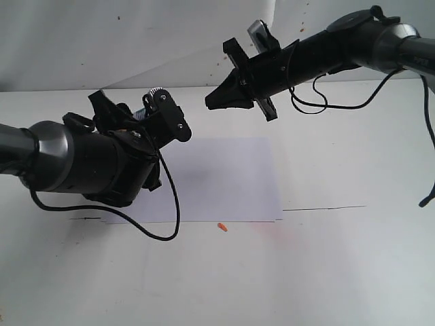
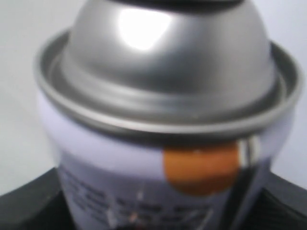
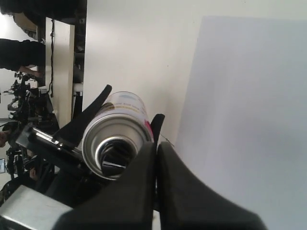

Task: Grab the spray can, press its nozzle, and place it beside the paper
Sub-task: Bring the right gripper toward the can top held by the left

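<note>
The small silver label-printed spray can (image 3: 117, 136) is clamped in the left hand (image 1: 146, 112) above the flat white paper sheet (image 1: 224, 176). Its top is presented to the right hand (image 3: 156, 148), whose tips are pressed together, presumably for pressing.

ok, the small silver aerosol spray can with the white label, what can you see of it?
The spray can is shiny silver metal with a domed shoulder, rolled rim, white printed label and an orange dot. It is clamped by its body between the black fingers of the left gripper, held aloft, top toward the shut right gripper.
</note>
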Tool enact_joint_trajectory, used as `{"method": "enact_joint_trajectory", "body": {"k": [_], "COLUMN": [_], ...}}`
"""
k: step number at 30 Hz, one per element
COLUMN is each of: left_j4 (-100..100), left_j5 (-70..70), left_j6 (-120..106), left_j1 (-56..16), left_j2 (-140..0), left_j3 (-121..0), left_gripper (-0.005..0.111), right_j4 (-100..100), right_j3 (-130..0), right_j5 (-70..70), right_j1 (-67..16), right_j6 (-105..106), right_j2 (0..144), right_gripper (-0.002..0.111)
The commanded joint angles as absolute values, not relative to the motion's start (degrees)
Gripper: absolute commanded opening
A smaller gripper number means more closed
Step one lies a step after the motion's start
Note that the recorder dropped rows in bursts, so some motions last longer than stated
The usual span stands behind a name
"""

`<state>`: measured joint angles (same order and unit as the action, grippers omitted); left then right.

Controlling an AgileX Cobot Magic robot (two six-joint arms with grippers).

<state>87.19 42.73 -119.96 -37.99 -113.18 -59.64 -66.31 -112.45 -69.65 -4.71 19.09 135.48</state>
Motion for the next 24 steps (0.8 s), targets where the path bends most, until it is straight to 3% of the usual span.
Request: {"method": "enact_joint_trajectory", "body": {"k": [1,24], "left_j4": [85.99,85.99], "left_j5": [45.01,44.80], "left_j6": [-119.92,-119.92], "left_j1": [-38.30,-38.30], "left_j2": [-112.67,-112.67], "left_j3": [-60.29,-60.29], "left_gripper": [0.000,0.000], "right_j4": [-65.75,-63.97], "right_j3": [-112.38,-107.69], "right_j5": [-69.96,-69.96], "right_j1": [-4.83,-6.81], "right_j6": [18.82,19.54], "right_j2": [134.94,131.21], "right_gripper": [0.000,0.000]}}
